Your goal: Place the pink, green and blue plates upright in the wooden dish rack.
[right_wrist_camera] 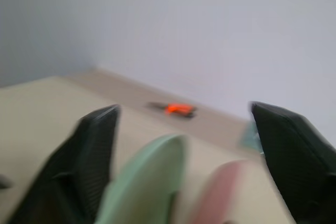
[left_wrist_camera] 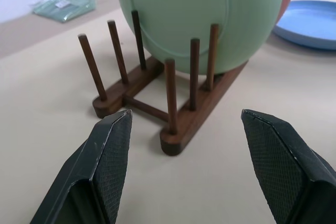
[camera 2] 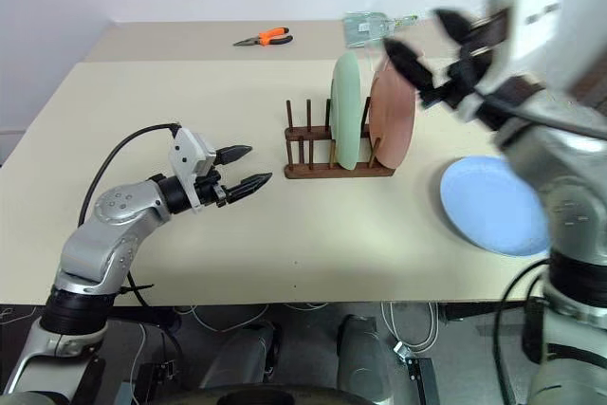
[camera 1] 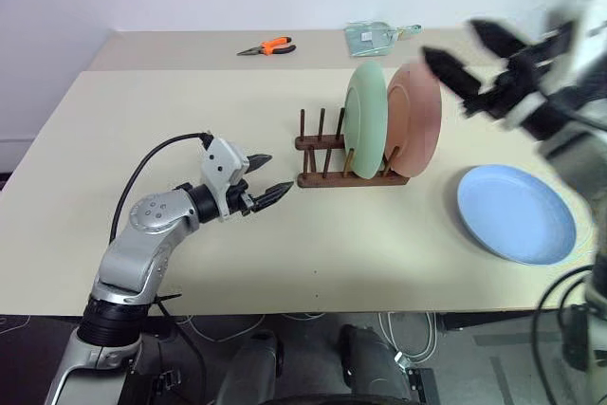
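Both head views look forward and down over the desk [camera 1: 285, 263]. The left wrist view sits low, close to the rack [left_wrist_camera: 173, 103]; the right wrist view looks from above the plates.

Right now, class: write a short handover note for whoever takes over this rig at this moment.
Left gripper: open, holding nothing, level beside the free end of the wooden dish rack.
Right gripper: open, holding nothing, in the air above and beside the pink plate.
Done: green plate and pink plate stand upright in the rack, side by side.
Left: blue plate lies flat on the table; stand it in a free slot.
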You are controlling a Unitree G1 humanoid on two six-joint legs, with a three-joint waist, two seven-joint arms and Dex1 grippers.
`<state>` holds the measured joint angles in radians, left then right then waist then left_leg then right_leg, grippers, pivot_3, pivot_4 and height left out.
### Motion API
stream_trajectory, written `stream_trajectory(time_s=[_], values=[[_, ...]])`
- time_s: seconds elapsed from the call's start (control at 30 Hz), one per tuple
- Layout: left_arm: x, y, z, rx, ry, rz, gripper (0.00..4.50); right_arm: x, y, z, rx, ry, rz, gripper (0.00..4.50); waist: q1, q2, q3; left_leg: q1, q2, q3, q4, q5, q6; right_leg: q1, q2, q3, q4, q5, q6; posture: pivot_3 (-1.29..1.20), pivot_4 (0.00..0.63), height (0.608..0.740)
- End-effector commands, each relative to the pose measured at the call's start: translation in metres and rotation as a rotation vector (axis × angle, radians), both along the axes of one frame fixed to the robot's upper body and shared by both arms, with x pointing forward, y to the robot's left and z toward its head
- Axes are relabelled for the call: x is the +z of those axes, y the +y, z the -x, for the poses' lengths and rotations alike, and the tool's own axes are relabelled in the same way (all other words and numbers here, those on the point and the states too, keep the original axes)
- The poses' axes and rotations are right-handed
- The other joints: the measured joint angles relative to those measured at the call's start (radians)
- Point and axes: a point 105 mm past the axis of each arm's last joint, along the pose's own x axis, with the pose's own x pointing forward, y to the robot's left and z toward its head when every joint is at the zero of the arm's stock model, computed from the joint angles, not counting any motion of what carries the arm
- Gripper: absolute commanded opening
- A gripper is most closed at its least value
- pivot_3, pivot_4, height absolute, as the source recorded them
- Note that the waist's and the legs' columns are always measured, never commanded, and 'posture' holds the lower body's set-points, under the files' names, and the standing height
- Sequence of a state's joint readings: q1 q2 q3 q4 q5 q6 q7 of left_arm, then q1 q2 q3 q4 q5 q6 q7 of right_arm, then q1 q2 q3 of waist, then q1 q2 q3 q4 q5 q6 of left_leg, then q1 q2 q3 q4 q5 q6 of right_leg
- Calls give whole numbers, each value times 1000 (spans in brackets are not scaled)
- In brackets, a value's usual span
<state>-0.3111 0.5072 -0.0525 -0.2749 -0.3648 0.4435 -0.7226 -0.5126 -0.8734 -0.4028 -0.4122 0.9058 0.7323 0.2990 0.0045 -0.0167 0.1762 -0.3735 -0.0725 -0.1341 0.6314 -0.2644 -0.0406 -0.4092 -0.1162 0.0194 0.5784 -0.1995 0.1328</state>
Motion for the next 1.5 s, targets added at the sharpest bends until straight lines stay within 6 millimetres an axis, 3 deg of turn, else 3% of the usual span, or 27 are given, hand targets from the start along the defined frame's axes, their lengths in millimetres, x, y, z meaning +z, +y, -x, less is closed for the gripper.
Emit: stream_trajectory(time_s=[0.03, 0.1, 0.2, 0.27, 0.37, 0.5, 0.67, 0.7, 0.77, 0.97, 1.0, 1.07, 1.13, 1.2, 1.33, 1.4, 1.5], values=[[3, -8, 2, -57, -34, -10, 3420, -28, -46, 11, -134, 104, 68, 4456, 9, -1, -1, 0, 0, 1, 0, 0, 0, 0, 0, 0, 0, 0, 0, 0, 150, 740], [-2, -12, 3, -89, -25, -19, 3420, -73, -57, 20, -180, 256, 199, 4456, 13, -1, -1, 0, 0, 0, 0, 0, 1, 0, 0, -1, 0, 0, 0, 0, 150, 740], [-4, -21, 5, -140, -17, -16, 3420, -134, -41, 36, -144, 448, 283, 4456, 7, 1, -1, 0, 0, 3, 0, 0, 1, 0, -2, 1, 0, -1, 0, 0, 150, 740], [-5, -28, 7, -177, -9, -12, 3420, -166, -36, 40, -166, 536, 333, 4456, -4, 1, -1, 1, 1, 4, 0, 0, 1, 0, -1, 1, 1, -1, 2, 0, 150, 740], [-7, -40, 18, -259, 1, -24, 3420, -205, -49, 37, -294, 626, 450, 4456, -10, 1, -1, 1, 1, 4, 1, 0, 1, 0, -1, 1, 1, -2, 3, 0, 150, 740], [-5, -53, 30, -339, 9, -8, 3420, -227, -63, 33, -387, 659, 528, 3157, -4, 1, -1, 0, 1, 4, 1, 0, 1, -1, -2, 1, 0, -2, 3, 0, 150, 740], [-8, -59, 34, -354, 10, -4, 3420, -223, -72, 26, -440, 637, 513, 529, 9, 1, -1, 0, 0, 4, 1, 0, 1, 0, -2, 1, 0, -2, 3, 0, 150, 740], [-8, -59, 34, -353, 11, -4, 3420, -221, -72, 25, -442, 633, 505, 42, 9, 0, -1, 0, 0, 4, 2, 0, 1, 0, -2, 1, 0, -2, 3, 0, 150, 740], [-7, -59, 34, -351, 10, -4, 3420, -214, -72, 23, -443, 610, 486, 42, 8, 0, -1, 0, 0, 4, 2, 0, 1, 0, -2, 1, 0, -2, 3, 0, 150, 740], [0, -53, 24, -303, -16, -12, 3420, -121, -74, 0, -513, 208, 453, 42, 6, 3, 0, 0, 0, 4, 1, 0, 1, 0, -1, 1, 0, -2, 3, 0, 150, 740], [1, -50, 21, -286, -28, -13, 3420, -95, -70, -2, -506, 108, 419, 42, 6, 3, 0, 0, 1, 4, 1, 0, 1, 0, -1, 1, 0, -2, 3, 0, 150, 740], [4, -44, 13, -237, -55, -11, 3420, -39, -56, -2, -461, -82, 276, 42, 2, 3, 1, 0, 0, 4, 1, 0, 1, 0, -1, 1, 0, -2, 3, 0, 150, 740], [5, -32, 1, -162, -76, -8, 3420, 17, -24, 6, -272, -241, 14, 42, -3, 4, 1, 0, 1, 4, 1, 0, 1, 0, -1, 1, 1, -2, 3, 0, 150, 740], [4, -19, -8, -94, -91, -10, 3420, 47, 12, 18, -24, -292, -155, 42, -9, 5, 2, 1, 1, 3, 0, 0, 1, -1, 0, 1, 1, -2, 3, 0, 150, 740], [-1, 5, -17, -3, -110, -43, 3420, 65, 72, 36, 375, -234, -380, 42, -13, 1, 0, 0, 2, -4, -2, 0, 1, 0, 1, -4, 1, 1, 3, 0, 150, 740], [-6, 18, -16, 29, -123, -83, 3420, 61, 100, 43, 531, -164, -437, 42, -15, 2, 0, 0, 1, -4, -2, 0, 1, -1, 0, -3, 1, 2, 3, 0, 150, 740], [-6, 34, -15, 66, -116, -82, 3420, 56, 125, 43, 658, -43, -556, 42, -14, 3, 1, -1, 0, -4, -2, 0, 1, -3, -1, -1, 1, 2, 2, 0, 150, 740]])
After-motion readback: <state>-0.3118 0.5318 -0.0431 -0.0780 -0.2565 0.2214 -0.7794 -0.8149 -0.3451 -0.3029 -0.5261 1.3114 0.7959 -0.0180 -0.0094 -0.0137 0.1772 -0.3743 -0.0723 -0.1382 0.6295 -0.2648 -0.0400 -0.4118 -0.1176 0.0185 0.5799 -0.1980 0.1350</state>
